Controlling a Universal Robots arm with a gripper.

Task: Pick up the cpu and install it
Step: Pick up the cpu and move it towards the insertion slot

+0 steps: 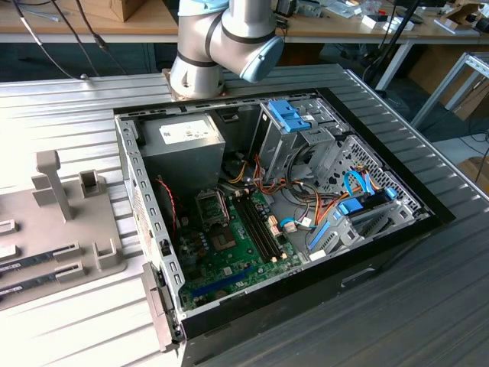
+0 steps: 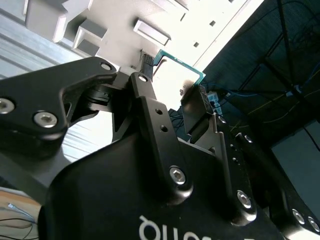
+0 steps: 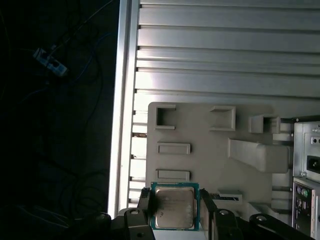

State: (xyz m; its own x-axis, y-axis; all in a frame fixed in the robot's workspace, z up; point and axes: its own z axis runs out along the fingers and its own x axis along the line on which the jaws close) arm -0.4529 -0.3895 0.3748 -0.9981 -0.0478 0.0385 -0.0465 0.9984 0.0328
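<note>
First wrist view: I see the gripper (image 3: pixel 175 209) clamped on the cpu (image 3: pixel 174 206), one finger (image 3: pixel 144 204) on each of two opposite green edges, with the silver lid facing this camera. Behind the chip lies the grey fixture (image 3: pixel 215 150) on the ribbed table (image 3: pixel 210 50). In the second wrist view the cpu (image 2: pixel 176 75) sits between the same black fingers (image 2: pixel 196 102), lit very bright, its green rim plain. In the exterior view the arm (image 1: pixel 221 38) stands at twelve o'clock from the open case (image 1: pixel 130 176), and the fixture (image 1: pixel 69 229) lies at nine o'clock from it. Inside the case, the socket (image 1: pixel 210 206) on the board (image 1: pixel 237 237) sits at six o'clock from the power supply (image 1: pixel 183 145).
</note>
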